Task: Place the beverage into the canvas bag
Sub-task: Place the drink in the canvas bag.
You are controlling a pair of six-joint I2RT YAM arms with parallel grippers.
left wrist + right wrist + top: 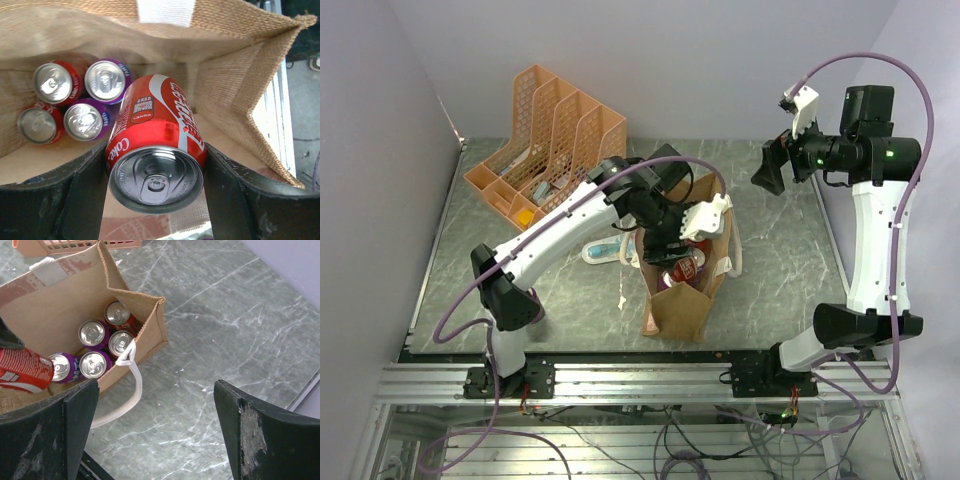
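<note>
Left fingers, black and scuffed, are clamped on either flank of a red Coca-Cola can. It's a smooth aluminium cylinder, tilted with the pull-tab end toward the wrist camera and the base poking down into the mouth of the canvas bag. White "Coke" runs beside the rim, the script logo rides a white ribbon down the side, and there's a small dark-red panel with print too fine to read. The bag is coarse tan weave, boxy, with a white strap handle drooping toward 6 o'clock in the right wrist view. Beyond the held can, the left wrist camera picks out four upright cans, two red and two purple; the right wrist camera counts five silver tops. Overhead, the bag stands near the middle of the grey marbled tabletop, with an orange plastic mesh organiser off at 11 o'clock. Right fingers gape wide with nothing between them, raised out at 2 o'clock, well apart from the bag.
</note>
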